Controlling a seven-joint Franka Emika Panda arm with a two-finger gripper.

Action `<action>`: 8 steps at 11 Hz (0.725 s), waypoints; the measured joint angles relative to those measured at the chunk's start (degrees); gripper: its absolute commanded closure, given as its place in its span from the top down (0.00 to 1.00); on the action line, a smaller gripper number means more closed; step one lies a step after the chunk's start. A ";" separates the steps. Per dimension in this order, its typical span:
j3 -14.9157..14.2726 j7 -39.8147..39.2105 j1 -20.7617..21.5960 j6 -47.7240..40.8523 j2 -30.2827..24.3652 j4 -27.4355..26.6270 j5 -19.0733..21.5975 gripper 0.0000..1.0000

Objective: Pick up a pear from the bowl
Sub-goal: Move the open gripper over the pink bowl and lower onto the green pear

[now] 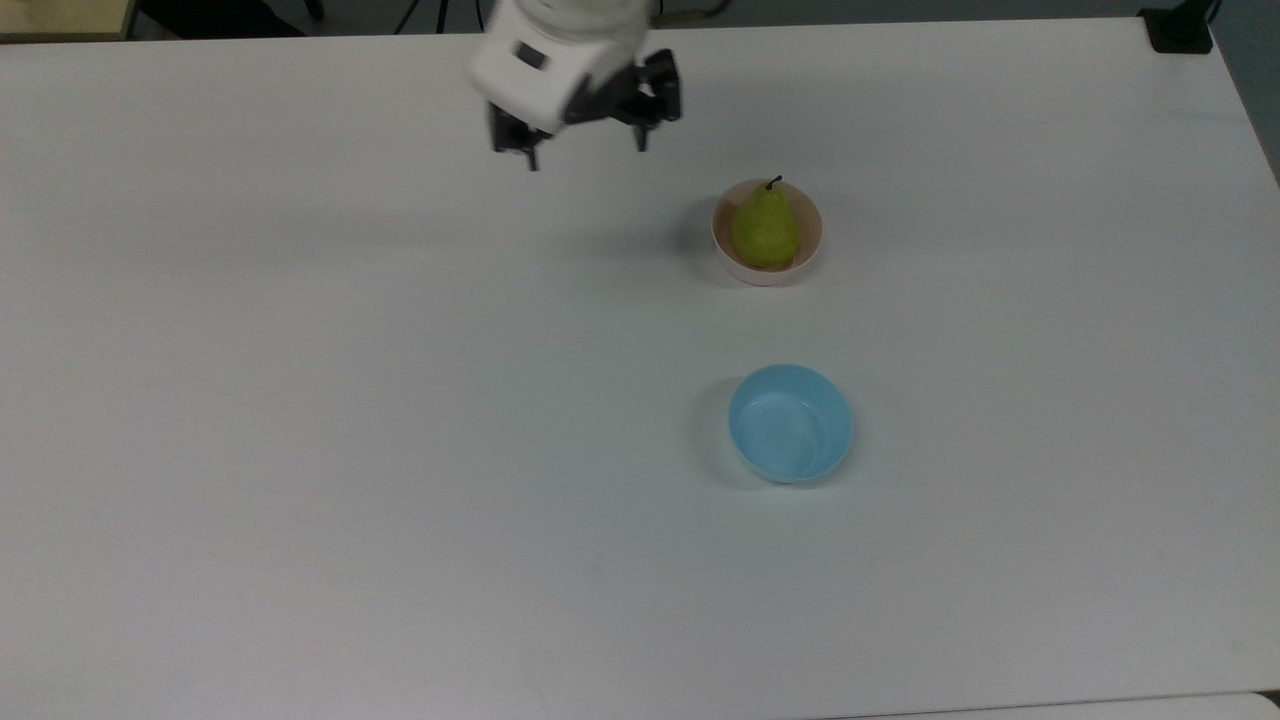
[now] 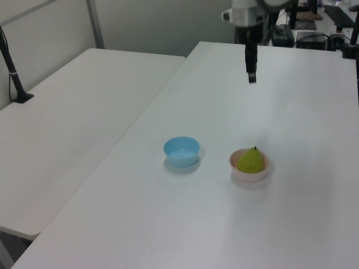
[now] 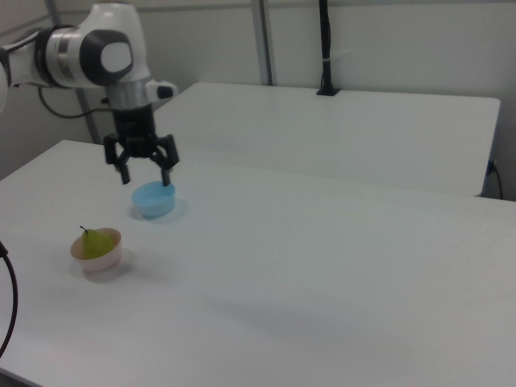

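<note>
The white surface (image 1: 300,450) carries everything, and the pink bowl (image 1: 722,251) serves as the landmark on it. A second white surface (image 2: 73,112) adjoins it, lying beyond the bowl toward the left view's left, with a black post (image 2: 11,67) standing at its far side.

The arm (image 3: 89,52), white with dark joints, reaches in above the surface from the right view's upper left. In the top view it comes in from the upper edge, up and to the left of the bowl.

The hand (image 1: 585,153) hangs in the air, pointing down, well apart from the bowl; in the top view it is up and to the left of the bowl, in the left view (image 2: 251,75) it is beyond the bowl and high above it. In the right view (image 3: 145,179) its two dark fingers stand spread wide apart with nothing between them.

The blue bowl (image 1: 790,423) sits near the pink bowl but apart from it: below it in the top view, to its left in the left view (image 2: 182,151), up and to its right in the right view (image 3: 154,199).

The pink bowl (image 2: 247,175) rests on the surface, shown at the right view's lower left (image 3: 103,256).

The pear (image 1: 765,230) lies inside the pink bowl, yellow-green, its dark stem pointing toward the top view's upper edge; it also shows in the left view (image 2: 250,160) and the right view (image 3: 95,241).
</note>
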 measured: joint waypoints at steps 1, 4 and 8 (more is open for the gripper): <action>0.09 0.47 2.59 0.01 0.69 -0.81 0.01 1.00; 0.60 2.99 8.53 0.02 3.04 -2.38 0.01 1.00; 1.14 6.99 14.38 2.39 8.96 -3.69 0.01 0.97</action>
